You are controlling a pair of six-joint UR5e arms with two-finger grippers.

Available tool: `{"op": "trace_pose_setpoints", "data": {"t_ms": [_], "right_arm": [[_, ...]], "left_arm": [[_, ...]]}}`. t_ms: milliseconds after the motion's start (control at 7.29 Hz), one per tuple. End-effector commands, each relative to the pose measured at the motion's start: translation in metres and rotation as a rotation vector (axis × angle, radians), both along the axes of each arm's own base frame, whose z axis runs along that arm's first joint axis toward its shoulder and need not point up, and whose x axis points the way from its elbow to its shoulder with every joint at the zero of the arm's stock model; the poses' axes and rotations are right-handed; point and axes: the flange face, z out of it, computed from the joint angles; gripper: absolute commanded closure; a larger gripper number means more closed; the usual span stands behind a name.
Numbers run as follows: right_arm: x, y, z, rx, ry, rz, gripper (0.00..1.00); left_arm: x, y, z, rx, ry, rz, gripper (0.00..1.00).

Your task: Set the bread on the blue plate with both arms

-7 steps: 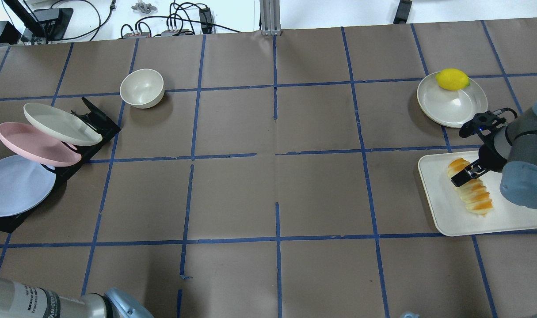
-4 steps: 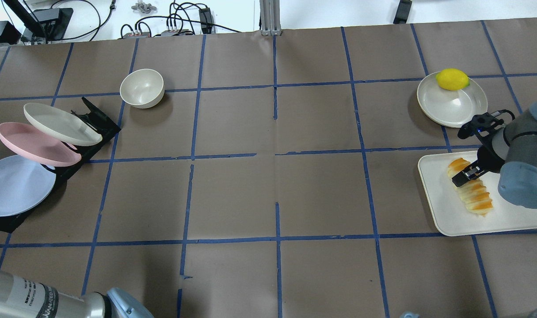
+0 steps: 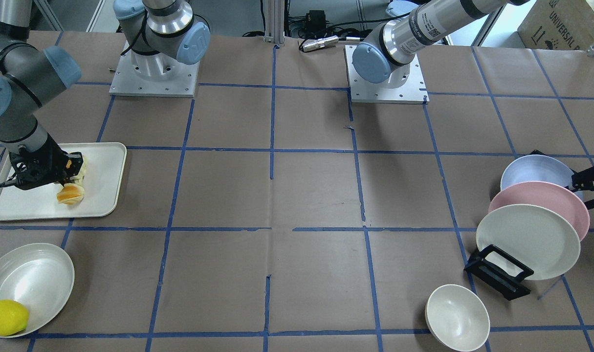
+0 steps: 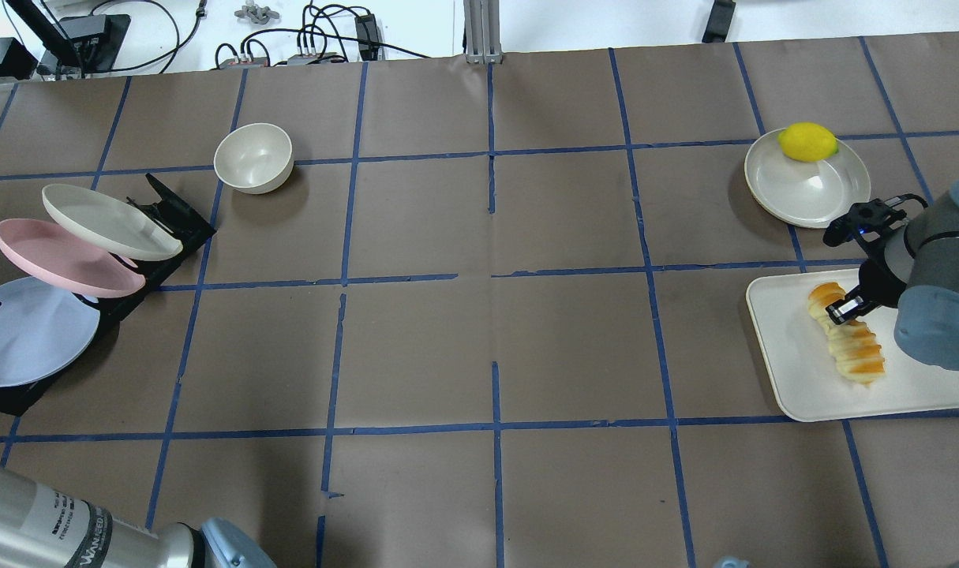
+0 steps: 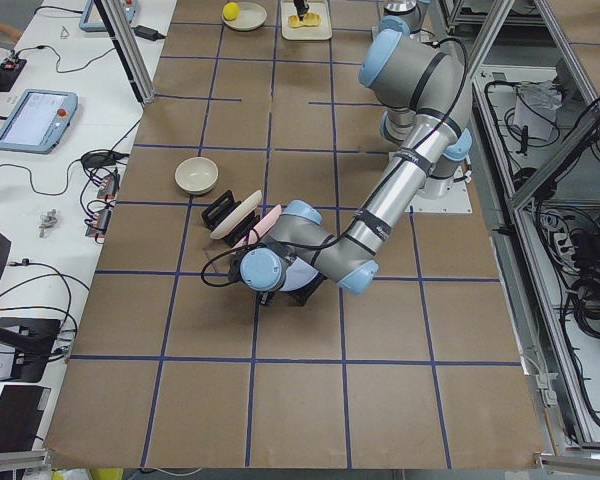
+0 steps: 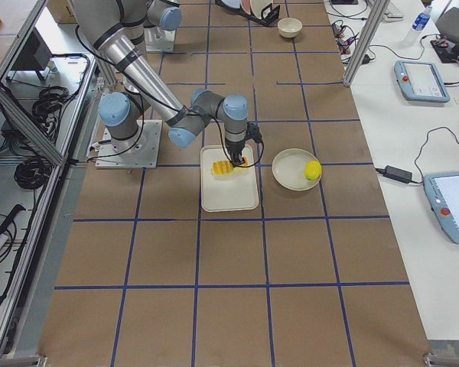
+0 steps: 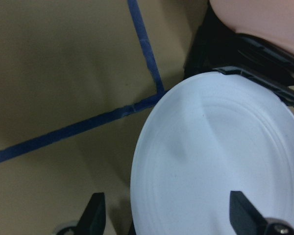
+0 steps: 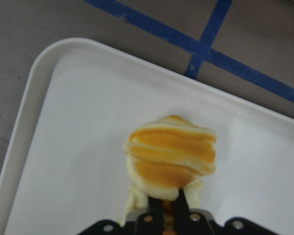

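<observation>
I see right gripper (image 4: 842, 308) clamped on bread (image 4: 856, 347), tray (image 4: 779, 371), overhead 3 o'clock; left gripper (image 7: 167, 208) wide at blue plate (image 7: 215, 147) rim, 9 o'clock.

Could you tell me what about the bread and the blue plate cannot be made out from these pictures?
Right wrist view: the bread hides whether its own underside rests on the tray.
Overhead view: the right gripper covers the bread's middle.
Overhead view: the left edge cuts off nearly all of the left gripper.
Front-facing view: the pink plate hides most of the blue plate.
</observation>
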Motion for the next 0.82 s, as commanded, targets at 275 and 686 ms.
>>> {"op": "trace_pose_setpoints", "data": {"t_ms": [275, 686], "right_arm": [[0.062, -0.012, 0.119, -0.021, -0.011, -0.149, 0.91], [0.138, 0.001, 0.222, 0.144, -0.050, -0.289, 0.93]], "left_arm": [[0.003, -0.003, -0.017, 0.013, 0.016, -0.006, 0.64], [0.016, -0.020, 0.021, -0.016, -0.035, -0.005, 0.90]]}}
